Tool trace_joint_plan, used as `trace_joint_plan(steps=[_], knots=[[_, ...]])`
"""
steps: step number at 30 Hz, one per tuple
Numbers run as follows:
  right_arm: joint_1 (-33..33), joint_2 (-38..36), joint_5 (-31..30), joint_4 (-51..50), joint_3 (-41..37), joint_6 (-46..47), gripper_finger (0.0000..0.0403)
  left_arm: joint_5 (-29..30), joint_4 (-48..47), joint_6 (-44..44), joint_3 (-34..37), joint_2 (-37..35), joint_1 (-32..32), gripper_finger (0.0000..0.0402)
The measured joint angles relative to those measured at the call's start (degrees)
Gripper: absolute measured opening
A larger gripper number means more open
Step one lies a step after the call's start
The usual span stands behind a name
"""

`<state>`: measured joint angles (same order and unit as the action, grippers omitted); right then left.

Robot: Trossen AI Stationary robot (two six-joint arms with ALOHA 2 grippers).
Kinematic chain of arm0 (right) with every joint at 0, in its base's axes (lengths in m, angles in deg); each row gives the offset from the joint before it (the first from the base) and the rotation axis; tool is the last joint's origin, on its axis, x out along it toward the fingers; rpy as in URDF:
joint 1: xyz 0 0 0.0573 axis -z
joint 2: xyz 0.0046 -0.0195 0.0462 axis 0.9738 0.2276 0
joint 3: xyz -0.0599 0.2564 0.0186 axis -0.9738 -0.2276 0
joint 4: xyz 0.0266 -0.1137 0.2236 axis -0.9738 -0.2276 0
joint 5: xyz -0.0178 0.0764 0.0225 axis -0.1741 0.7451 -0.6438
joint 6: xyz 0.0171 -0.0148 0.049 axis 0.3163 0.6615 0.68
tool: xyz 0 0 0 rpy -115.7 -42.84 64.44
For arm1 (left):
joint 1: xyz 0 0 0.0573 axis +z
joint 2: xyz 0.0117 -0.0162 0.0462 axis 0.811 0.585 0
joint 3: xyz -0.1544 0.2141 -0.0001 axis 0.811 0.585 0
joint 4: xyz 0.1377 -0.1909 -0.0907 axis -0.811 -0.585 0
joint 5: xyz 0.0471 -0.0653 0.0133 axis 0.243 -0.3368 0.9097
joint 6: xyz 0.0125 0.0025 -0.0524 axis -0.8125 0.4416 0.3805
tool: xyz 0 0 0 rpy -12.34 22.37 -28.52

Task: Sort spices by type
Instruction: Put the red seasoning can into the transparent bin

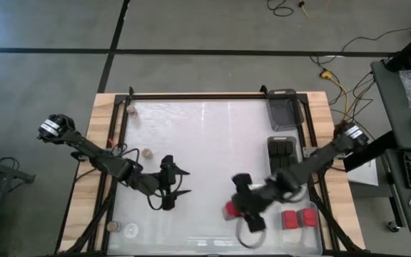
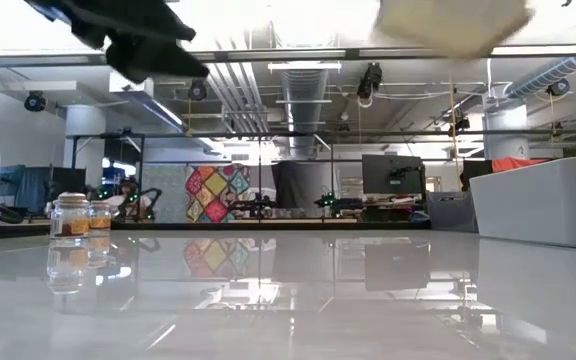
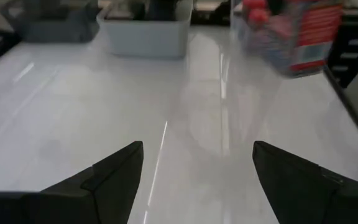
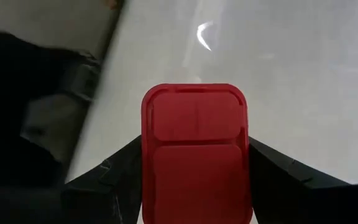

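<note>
Two red blocks [image 1: 297, 218] already sit side by side in the clear tray [image 1: 318, 239] at the near right corner of the tabletop [image 1: 205, 143], and a third red block [image 4: 196, 155] is in the right end effector [image 1: 242, 210], just left of that tray; the wrist view shows both fingers pressed against the block's long sides, so it's gripped and, judging by the low view, lifted clear of the surface. Next tray back along the same right edge holds dark blocks [image 1: 282, 148], count unclear from above. The farthest tray [image 1: 282, 108] on that edge looks dark and I can't tell what is in it. Jars are the unsorted part: one round jar [image 1: 130, 110] at the far left corner, one [image 1: 148, 153] mid-left, and two [image 1: 120, 228] near the front left corner, all well apart from the trays. Left end effector [image 1: 173, 187] hovers left of centre, well away from the red-block tray, fingers spread wide, holding nothing. My read: reds nearly done once this one lands, dark blocks probably done, jars not started. Roughly halfway or a bit past.
</note>
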<state>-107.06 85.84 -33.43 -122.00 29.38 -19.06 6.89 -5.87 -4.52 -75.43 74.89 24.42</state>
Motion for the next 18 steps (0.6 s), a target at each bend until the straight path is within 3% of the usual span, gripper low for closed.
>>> trace_joint_plan(steps=[8, 18], knots=[[-13.6, -5.1, -3.4, -2.1, 0.0, 12.9, 0.0218, -2.5, 6.2, -3.7, 0.0, 0.0, -0.2, 0.0288], [-29.9, -9.6, -4.5, -18.3, 1.0, 40.3, 0.0217, -3.1, 10.1, -2.1, 0.0, 0.0, -0.4, 0.0288]])
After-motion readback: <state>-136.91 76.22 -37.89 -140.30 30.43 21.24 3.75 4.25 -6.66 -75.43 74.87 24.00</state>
